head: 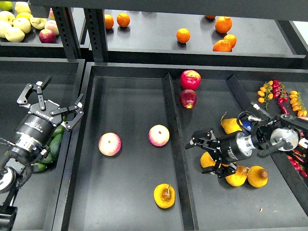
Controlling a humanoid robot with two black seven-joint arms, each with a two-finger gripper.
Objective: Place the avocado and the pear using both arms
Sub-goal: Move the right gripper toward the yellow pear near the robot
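Head view, single frame.

Left end effector (57,102): hangs over the left bin (9,144), prongs spread wide, nothing between them. Green avocados (54,142) lie in that bin directly below and partly behind the left wrist; most of them are hidden by the arm. Cannot tell whether the very dark avocado is among them.

Right end effector (201,146): reaches left across the right compartment (211,202) of the middle tray, low and tilted downward. Prongs parted, nothing visibly gripped. Its tip sits just above a yellow-orange pear (208,160); cannot tell whether they touch.

More pears in the right compartment:
- one (230,126) beside the wrist, on the far side
- two (237,176) and (257,176) side by side, just under the wrist, near side

A lone pear (164,196) with a brown stem patch lies in the left compartment, near the divider (175,159), well apart from both end effectors.

Other contents:
- two pink-yellow apples (109,144) and (159,135) in the left compartment
- two red apples (190,79) and (187,98) at the far end of the right compartment
- oranges (183,35) on the back shelf
- pale apples (14,26) at far left
- red chillies (294,159) and small orange fruit (265,91) at the right edge
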